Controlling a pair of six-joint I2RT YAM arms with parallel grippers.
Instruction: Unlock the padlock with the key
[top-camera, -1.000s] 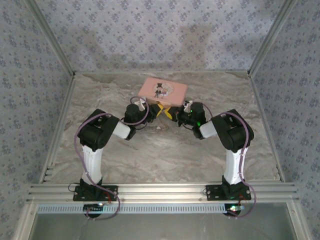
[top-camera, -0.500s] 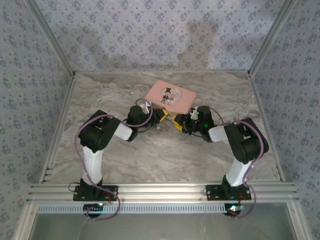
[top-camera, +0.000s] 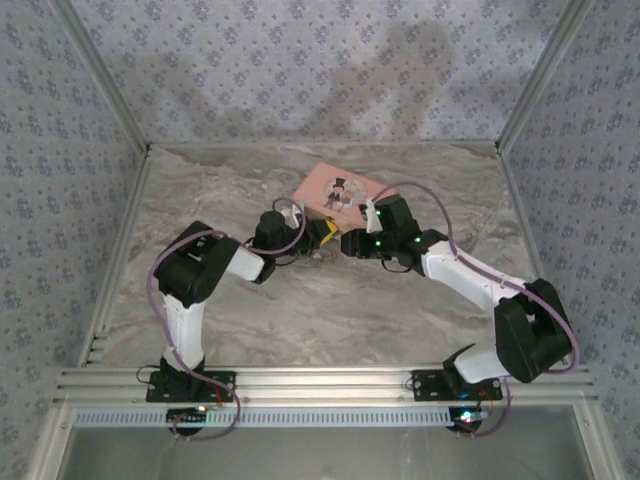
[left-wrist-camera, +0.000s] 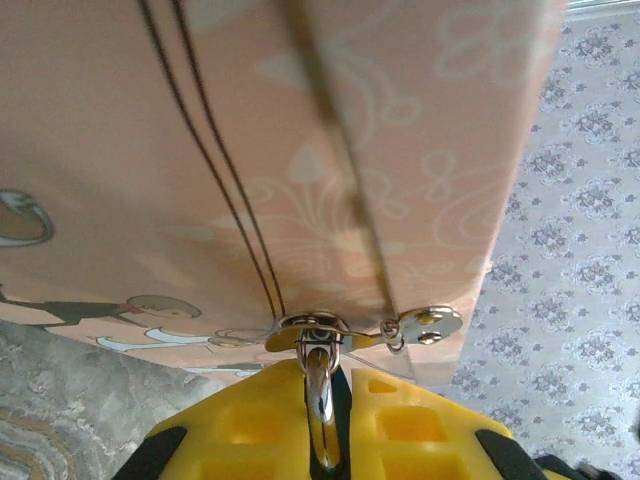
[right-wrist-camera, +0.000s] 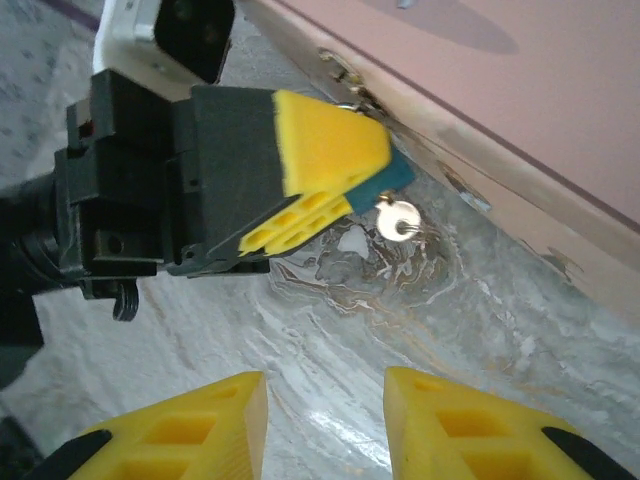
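Left end effector (right-wrist-camera: 362, 196) clamps the padlock (right-wrist-camera: 398, 176) beside the pink tin (right-wrist-camera: 520, 110), key (right-wrist-camera: 397, 218) seemingly inserted; right end effector (right-wrist-camera: 325, 405) gapes part-open, empty, above the desk (right-wrist-camera: 420, 320).

We find the tin (top-camera: 335, 190) on the worktop (top-camera: 300, 310), behind the middle and turned askew. The left gripper (top-camera: 323, 232) comes in from the left and sits right at the tin's near side. The padlock (right-wrist-camera: 393, 172) sits between its fingers, hard by the tin's wall. The key (right-wrist-camera: 397, 218) sits at the padlock's end, just beside the tin and close over the worktop; we cannot tell whether it touches the worktop. The right gripper (right-wrist-camera: 325, 405) is just right of the left one, facing it. The key lies between them, apart from the right gripper.
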